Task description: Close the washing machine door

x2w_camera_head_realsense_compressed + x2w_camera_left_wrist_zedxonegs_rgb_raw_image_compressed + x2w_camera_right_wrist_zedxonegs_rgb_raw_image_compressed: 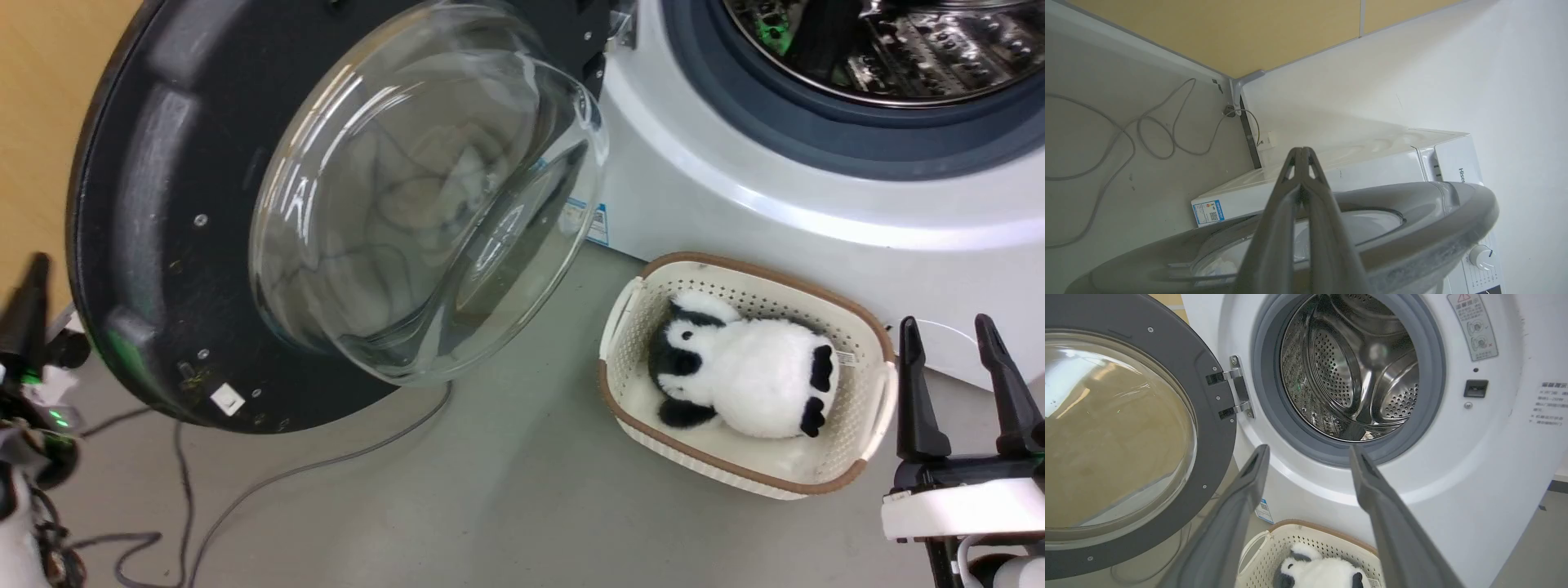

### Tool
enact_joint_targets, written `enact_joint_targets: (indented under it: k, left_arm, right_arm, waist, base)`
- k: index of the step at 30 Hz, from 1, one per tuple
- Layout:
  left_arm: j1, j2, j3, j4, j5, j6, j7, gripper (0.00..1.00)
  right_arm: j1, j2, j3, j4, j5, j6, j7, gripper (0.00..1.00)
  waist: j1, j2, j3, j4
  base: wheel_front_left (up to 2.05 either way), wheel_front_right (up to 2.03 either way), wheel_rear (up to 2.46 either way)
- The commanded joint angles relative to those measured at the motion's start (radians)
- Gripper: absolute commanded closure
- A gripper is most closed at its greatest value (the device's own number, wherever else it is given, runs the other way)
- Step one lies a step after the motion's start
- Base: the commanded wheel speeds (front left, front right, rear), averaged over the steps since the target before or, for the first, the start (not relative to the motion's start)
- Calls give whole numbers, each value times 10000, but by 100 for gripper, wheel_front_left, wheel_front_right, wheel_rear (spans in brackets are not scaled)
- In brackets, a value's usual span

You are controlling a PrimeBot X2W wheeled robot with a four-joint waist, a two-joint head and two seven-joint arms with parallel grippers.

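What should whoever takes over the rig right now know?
Left gripper: shut, empty, at the outer side of the washing machine door near its free edge; contact unclear.
Right gripper: open, empty, beside the basket.
The door stands wide open, swung left of the washing machine.
Done: nothing yet.
Left: push the door round until it shuts.

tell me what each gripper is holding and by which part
Nothing is held. The left gripper is shut on nothing, near the door; the right gripper is open and empty.
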Motion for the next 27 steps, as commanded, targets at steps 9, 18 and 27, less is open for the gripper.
enact_joint_targets:
  k: [9,18,27]
  left_arm:
    - [677,-510,-378,-930,-1380,-177,1434,100]
    - [1642,-879,-1113,-2366,-1682,-218,2317,100]
    - [3034,-1345,-2745,-4334,-1379,-218,3008,100]
  right_arm:
    - [-171,7,-176,-116,17,6,-273,0]
    - [-237,7,-129,-33,113,6,-352,0]
    - [-246,7,-88,75,280,6,-352,0]
  waist:
    - [-1,0,136,467]
    - [-1,0,123,650]
    - [-1,0,-77,638]
  base:
    - [0,0,0]
    - [0,0,0]
    - [0,0,0]
